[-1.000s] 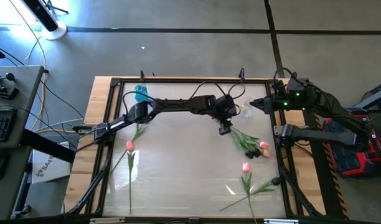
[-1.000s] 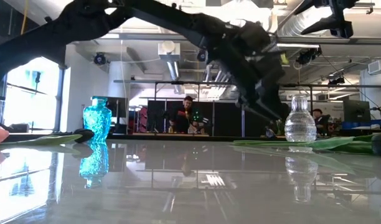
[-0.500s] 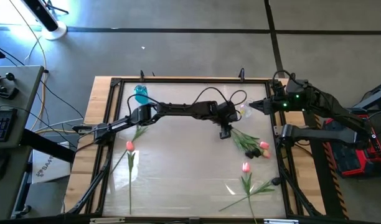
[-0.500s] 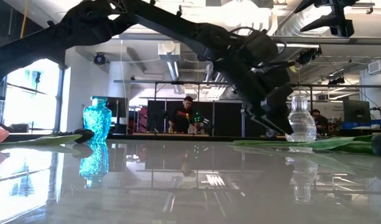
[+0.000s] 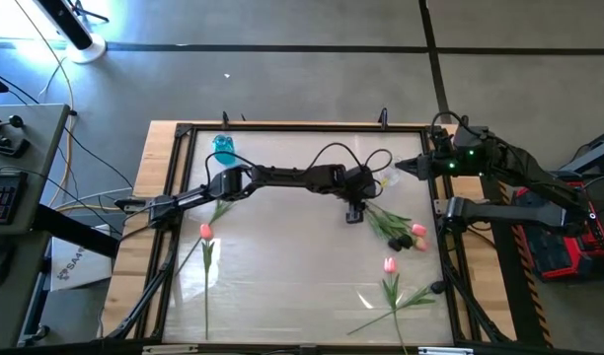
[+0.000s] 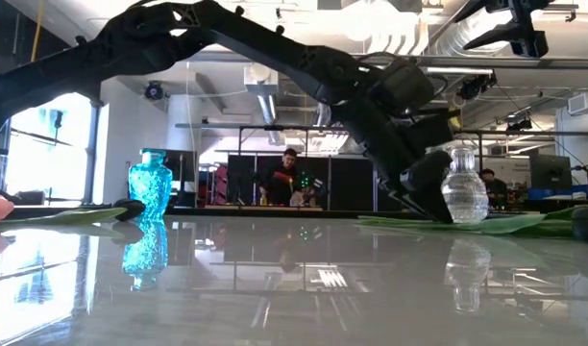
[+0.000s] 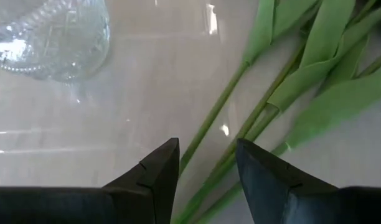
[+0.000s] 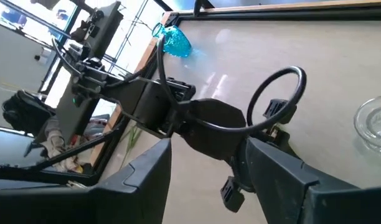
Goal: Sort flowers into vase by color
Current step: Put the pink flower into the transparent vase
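Two dark fingers of the left gripper [image 7: 206,171] stand partly apart, a narrow gap between them, with thin green stems [image 7: 240,134] of the artificial tulips running through that gap on the glossy white table [image 5: 282,266]; the pictures do not show the fingertips pressing the stems, so nothing is clearly held. In the high view this left gripper [image 5: 354,210] reaches far across to the right half of the table, low over the stem ends of a small bundle of pink and black tulips [image 5: 406,230] that lies near the right edge. Just beyond it, at the far right, stands a clear ribbed glass vase [image 6: 464,188], close beside the gripper in the low view. The right gripper [image 8: 206,168] waits at the far right edge of the table, its fingers standing well apart and empty, looking across at the left arm. A translucent blue glass vase [image 5: 223,148] stands at the far left, well apart from the work. Another pink tulip with a long stem [image 5: 390,281] lies at the near right, and a further pink tulip [image 5: 205,242] lies at the left, its stem running toward the near edge. Beyond the table, a person [image 6: 290,173] shows in the room behind.
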Robot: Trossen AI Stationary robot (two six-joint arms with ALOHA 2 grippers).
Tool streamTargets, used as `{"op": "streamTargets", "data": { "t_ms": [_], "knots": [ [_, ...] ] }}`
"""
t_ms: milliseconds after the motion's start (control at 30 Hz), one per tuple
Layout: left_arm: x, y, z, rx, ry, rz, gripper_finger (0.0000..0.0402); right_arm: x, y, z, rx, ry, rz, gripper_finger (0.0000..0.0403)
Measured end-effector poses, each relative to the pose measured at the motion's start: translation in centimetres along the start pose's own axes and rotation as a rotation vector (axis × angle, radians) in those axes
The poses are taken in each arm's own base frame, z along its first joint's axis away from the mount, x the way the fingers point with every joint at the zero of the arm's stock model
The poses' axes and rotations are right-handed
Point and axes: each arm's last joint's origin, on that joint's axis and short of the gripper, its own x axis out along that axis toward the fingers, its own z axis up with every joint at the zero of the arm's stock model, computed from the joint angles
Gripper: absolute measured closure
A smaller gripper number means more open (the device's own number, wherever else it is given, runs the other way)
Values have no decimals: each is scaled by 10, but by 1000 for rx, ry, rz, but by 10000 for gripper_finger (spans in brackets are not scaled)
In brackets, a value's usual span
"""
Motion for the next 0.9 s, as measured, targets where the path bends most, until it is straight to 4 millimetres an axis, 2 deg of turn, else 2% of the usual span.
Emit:
{"op": "streamTargets", "data": {
  "t_ms": [300,400,667,900],
  "knots": [
    [5,-1,-3,-22,4,-2,264,0,0,0,19,0,0,209],
    [4,-1,-3,-21,8,-2,289,0,0,0,19,1,0,209],
    [2,2,-4,-36,20,-61,391,0,0,0,18,-3,1,209],
    [-11,2,2,-45,37,-62,399,0,0,0,7,-7,1,208]
  ]
}}
